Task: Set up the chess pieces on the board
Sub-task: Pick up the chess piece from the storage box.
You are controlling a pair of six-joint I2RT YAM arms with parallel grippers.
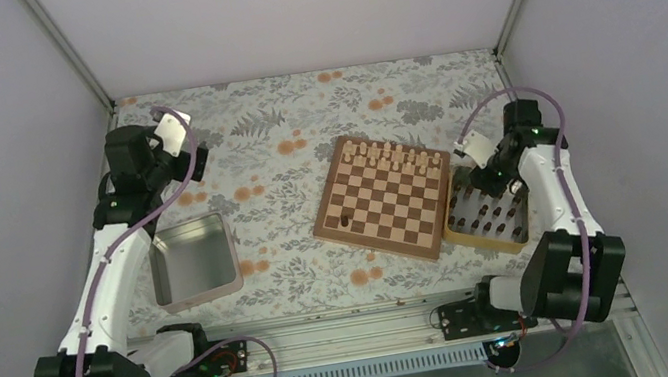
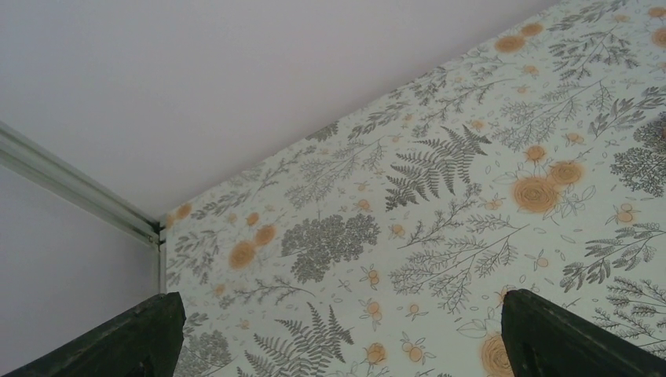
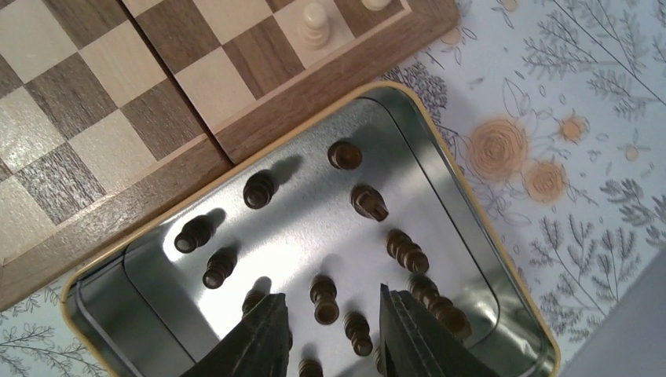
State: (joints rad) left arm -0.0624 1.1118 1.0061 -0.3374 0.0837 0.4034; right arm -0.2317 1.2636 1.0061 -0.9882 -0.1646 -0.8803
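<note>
crowding is your hazard; the right gripper [image 3: 331, 314] hangs with fingers apart, clamped on nothing, one of the small dark brown wooden chess pieces [image 3: 323, 298] showing between them; the rest stand close by in the shiny metal tray with the pale yellow rim [image 3: 314, 228], just beside the square brown-checked wooden chessboard [image 3: 94, 118]; close off-centre and you may topple a neighbour or pinch two; the left gripper [image 2: 339, 314] gapes wide over the floral tablecloth [image 2: 440, 181], holding nothing.
</note>
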